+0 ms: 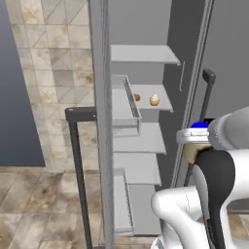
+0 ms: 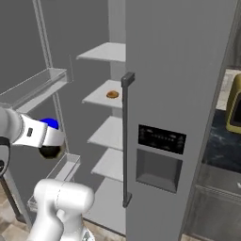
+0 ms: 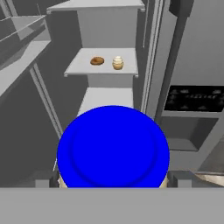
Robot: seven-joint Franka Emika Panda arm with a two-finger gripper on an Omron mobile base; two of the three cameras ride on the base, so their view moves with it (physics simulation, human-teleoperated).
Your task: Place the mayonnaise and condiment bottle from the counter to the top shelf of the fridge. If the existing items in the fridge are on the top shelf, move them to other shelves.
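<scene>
The mayonnaise (image 3: pixel 113 146) is sitting closest to us, its blue lid facing us between the two fingertips (image 3: pixel 178 178), which are standing wide on either side of the jar; we are holding it in the gripper (image 3: pixel 113 181). From the left base view the jar (image 1: pixel 197 138) is showing at the end of our arm, out in front of the open fridge (image 2: pixel 179 94), not yet on any shelf. Farther in, the top shelf (image 3: pixel 96 5) is lying bare. On the shelf (image 3: pixel 101 68) below it we are seeing two small items side by side: a brown bun (image 3: pixel 97 61) on the left and a paler piece (image 3: pixel 117 63) just to its right, near but apart.
</scene>
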